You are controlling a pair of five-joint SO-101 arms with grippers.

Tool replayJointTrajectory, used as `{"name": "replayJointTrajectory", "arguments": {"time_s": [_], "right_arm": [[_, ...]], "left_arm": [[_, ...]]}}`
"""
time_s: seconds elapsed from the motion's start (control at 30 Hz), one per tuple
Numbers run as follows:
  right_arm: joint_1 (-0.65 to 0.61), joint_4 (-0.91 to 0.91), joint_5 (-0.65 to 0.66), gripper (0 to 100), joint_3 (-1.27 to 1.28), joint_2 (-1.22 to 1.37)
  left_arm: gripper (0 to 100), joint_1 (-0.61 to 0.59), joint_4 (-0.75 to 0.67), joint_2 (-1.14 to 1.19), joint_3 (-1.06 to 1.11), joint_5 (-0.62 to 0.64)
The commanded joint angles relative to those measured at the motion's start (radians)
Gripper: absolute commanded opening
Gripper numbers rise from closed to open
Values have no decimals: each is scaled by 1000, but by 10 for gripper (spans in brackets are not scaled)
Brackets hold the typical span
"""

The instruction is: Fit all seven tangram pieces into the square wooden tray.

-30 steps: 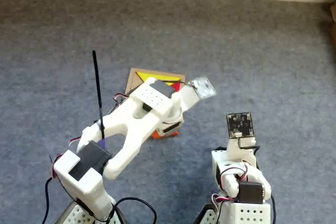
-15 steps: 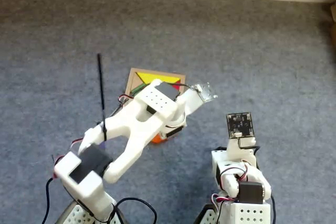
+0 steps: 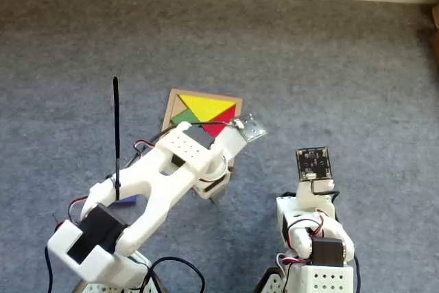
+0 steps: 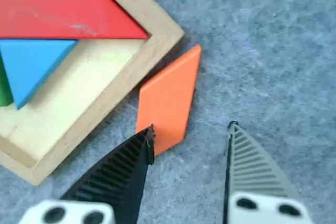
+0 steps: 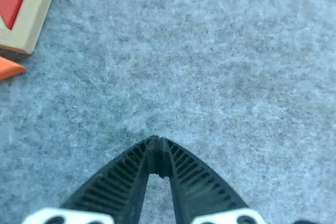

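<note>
Right gripper (image 5: 157, 153) sits pinched tight over open carpet (image 5: 210, 51). Left gripper (image 4: 191, 129) hangs spread wide, its black fingertip over the near corner of the orange piece (image 4: 168, 98), which lies flat on the carpet just beside the tray (image 4: 113, 90) rim, by a corner. Farther in, the red triangle (image 4: 68, 9) and blue triangle (image 4: 31, 66) lie inside, with bare wood beside the blue.

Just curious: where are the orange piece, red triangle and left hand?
orange piece (image 4: 168, 100), left wrist view, its middle.
red triangle (image 4: 63, 6), left wrist view, its middle.
left hand (image 4: 191, 128), left wrist view, between fingertips.
</note>
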Motion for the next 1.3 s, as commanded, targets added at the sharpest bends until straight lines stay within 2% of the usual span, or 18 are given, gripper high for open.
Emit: {"name": "replayJointTrajectory", "arguments": {"time_s": [0.0,0.13,0.43,1.0,1.13,1.27], "right_arm": [[12,8,0,16,143,13],[12,8,0,16,143,13],[12,8,0,16,143,13],[12,8,0,16,143,13],[12,8,0,16,143,13],[12,8,0,16,143,13]], "left_arm": [[222,-10,-77,-41,18,5],[175,-12,-89,-41,19,5],[207,-102,-84,-39,8,5],[203,-53,-77,13,-19,0],[200,-59,41,137,-159,5],[110,-54,103,226,-248,2]]}}
